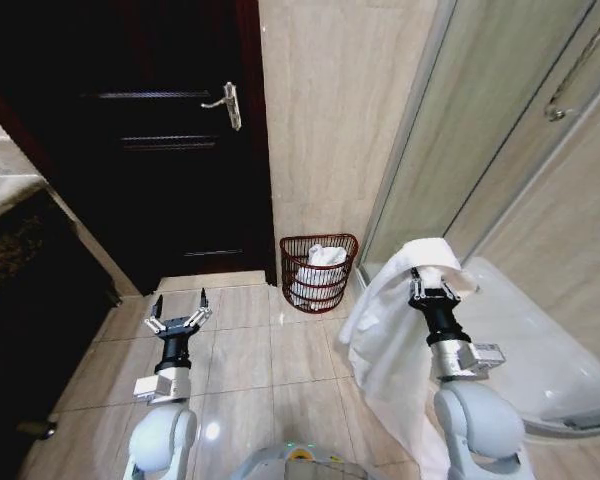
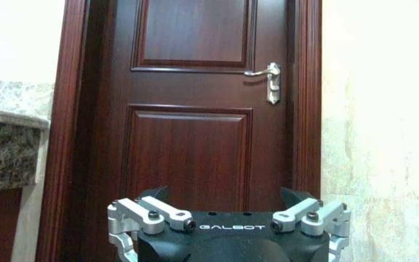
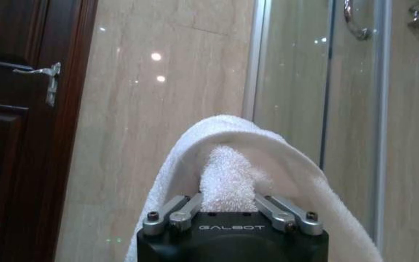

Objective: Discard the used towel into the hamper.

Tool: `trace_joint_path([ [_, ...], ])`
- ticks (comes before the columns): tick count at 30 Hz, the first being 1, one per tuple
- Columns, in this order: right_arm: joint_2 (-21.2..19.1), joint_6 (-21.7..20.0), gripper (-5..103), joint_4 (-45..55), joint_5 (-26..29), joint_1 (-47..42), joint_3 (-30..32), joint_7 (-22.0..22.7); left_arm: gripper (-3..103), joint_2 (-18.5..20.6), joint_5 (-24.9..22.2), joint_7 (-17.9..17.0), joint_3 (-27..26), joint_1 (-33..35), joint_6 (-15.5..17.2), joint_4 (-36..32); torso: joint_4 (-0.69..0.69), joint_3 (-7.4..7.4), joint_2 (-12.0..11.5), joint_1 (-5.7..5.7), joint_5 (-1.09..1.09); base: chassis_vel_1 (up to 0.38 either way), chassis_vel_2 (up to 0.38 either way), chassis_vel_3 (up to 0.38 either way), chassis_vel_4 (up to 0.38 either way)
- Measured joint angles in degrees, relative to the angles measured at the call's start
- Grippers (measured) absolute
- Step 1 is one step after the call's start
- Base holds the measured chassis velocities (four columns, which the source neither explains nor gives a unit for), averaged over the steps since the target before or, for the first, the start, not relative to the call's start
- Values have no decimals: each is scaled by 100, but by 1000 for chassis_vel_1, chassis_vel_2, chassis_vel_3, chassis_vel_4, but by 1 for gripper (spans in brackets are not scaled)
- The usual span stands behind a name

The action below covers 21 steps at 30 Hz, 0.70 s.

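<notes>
We see the right gripper [image 1: 432, 290] clenched on the white towel [image 1: 385, 330], which drapes down from it, right of the hamper [image 1: 318, 272] and nearer the robot. The hamper stands on the floor against the wall, with white cloth inside. The left gripper [image 1: 178, 312] hangs released, left of the hamper.

Both arms reach forward from the shoulders. The left gripper [image 1: 178, 311] is held low on the robot's left, jaws spread wide with nothing between them. The right gripper [image 1: 432, 288] is raised higher, jaws clamped on the white towel [image 1: 380, 330] draped over it.
</notes>
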Motion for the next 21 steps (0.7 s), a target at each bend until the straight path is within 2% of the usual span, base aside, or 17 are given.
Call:
trace_joint_path([
  [16,-18,12,14,19,74,-40,62,8,100,-57,94,2,44,-18,11,-32,-4,230,377,146,0,54,49,-176,-177],
  [21,-25,72,14,23,193,-85,69,26,100,-78,120,1,71,6,5,-13,0,305,499,191,0,36,36,-85,-77],
])
